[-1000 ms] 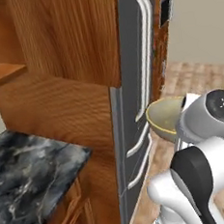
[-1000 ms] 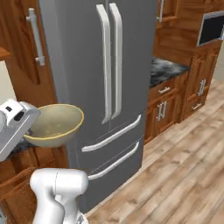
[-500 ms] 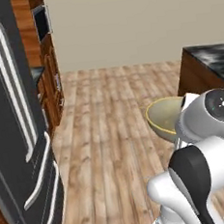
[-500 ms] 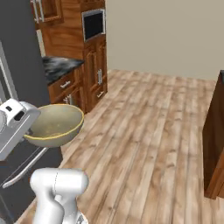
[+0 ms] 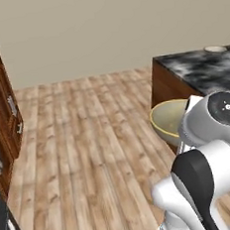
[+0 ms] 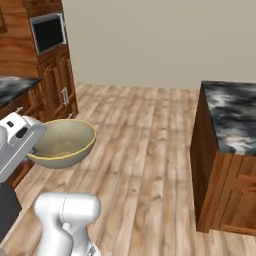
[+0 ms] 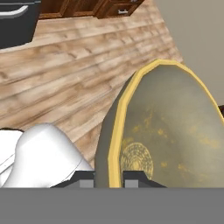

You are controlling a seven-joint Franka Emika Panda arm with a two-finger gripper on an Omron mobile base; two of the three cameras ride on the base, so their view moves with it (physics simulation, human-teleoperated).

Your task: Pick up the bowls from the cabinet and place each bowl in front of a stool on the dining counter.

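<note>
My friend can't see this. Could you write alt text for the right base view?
A white robot arm carries a round grey-green bowl above a wooden plank floor. A marbled stone dining counter stands to the right.

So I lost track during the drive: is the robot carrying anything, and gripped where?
A bowl, pinched at its yellow rim by the shut jaws.

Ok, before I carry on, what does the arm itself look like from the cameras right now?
The arm is glossy white with rounded, bulbous shells and dark, near-black bands at the joints. One joint ends in a round dark grey cap with a small pale mark at its centre. The gripper has two small dark grey finger tips on a pale body. No loose cables show.
</note>
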